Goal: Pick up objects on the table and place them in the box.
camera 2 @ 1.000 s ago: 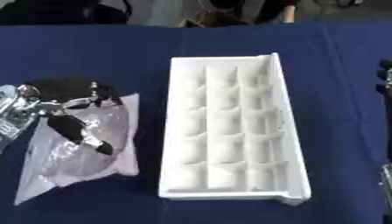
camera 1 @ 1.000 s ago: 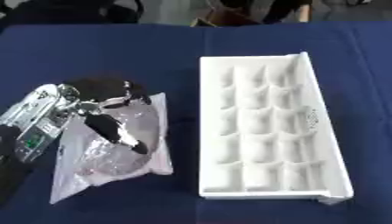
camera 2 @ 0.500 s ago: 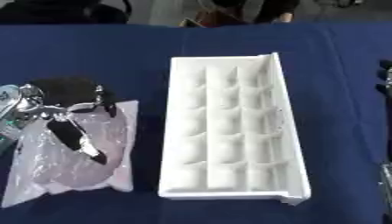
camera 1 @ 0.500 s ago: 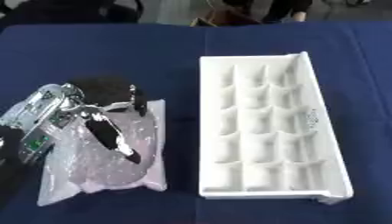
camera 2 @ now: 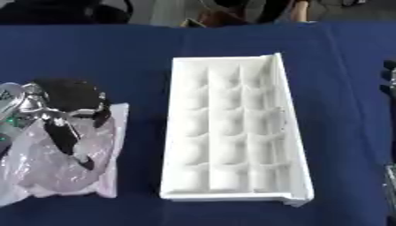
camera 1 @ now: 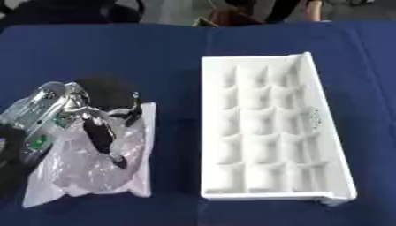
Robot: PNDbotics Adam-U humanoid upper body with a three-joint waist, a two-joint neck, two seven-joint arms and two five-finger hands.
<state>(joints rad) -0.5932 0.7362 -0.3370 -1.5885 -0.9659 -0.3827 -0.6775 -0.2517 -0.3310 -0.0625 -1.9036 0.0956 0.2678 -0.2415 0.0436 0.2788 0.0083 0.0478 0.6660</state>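
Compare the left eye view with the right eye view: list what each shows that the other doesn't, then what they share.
Only the left eye view: more of the silver-and-black left forearm behind the left hand.
Only the right eye view: dark parts at the right edge, too little to identify.
Both: that hand, fingers down on the clear crinkled plastic bag, the white compartmented plastic box and the dark blue tablecloth.

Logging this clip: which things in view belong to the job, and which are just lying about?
Job:
- clear plastic bag
- white compartment box
- left hand, fingers curled on the bag

Lying about:
- blue tablecloth
- right hand, barely visible at the edge
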